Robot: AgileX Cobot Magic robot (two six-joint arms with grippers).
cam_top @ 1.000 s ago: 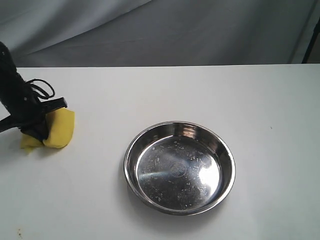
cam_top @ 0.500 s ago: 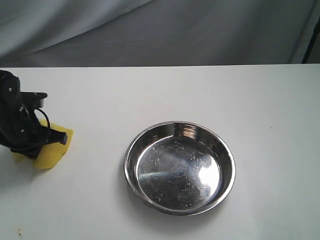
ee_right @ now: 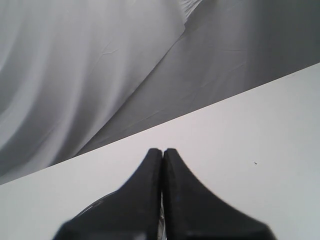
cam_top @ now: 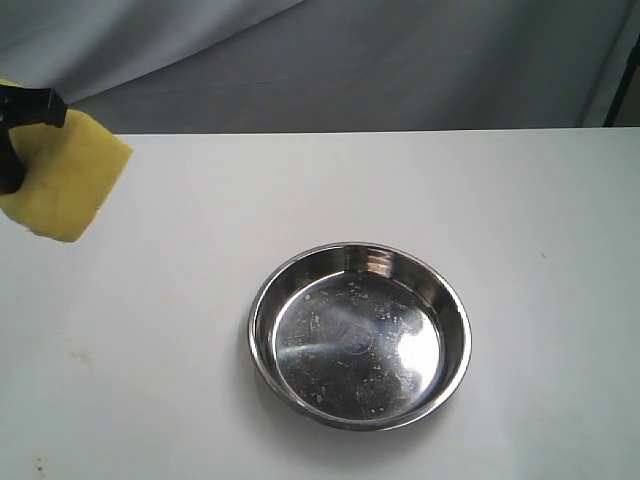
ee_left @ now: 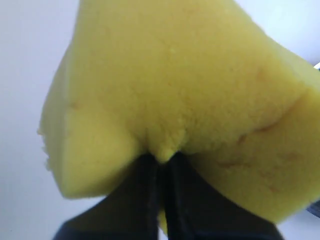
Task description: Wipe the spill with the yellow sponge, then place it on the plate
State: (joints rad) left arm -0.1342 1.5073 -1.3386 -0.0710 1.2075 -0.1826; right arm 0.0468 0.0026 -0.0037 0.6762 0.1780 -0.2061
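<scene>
My left gripper [cam_top: 22, 140] is shut on the yellow sponge [cam_top: 70, 185] and holds it in the air at the far left, above the table's back edge. In the left wrist view the sponge [ee_left: 170, 90] fills most of the frame, its foam pinched between the closed black fingers of the left gripper [ee_left: 162, 157]. No amber puddle shows; only a faint yellowish trace [cam_top: 76, 356] marks the white table. The steel plate [cam_top: 262, 300] sits right of centre with nothing in it. My right gripper [ee_right: 162, 150] is shut on nothing and hovers over the table; the exterior view does not show it.
The white table [cam_top: 520, 200] is backed by a grey cloth backdrop [cam_top: 400, 60]. A small dark speck [cam_top: 40, 464] lies near the front left corner.
The sponge was pressed on the table at the left; my left gripper has now lifted it up and away, leaving a faint yellowish trace where it rubbed.
</scene>
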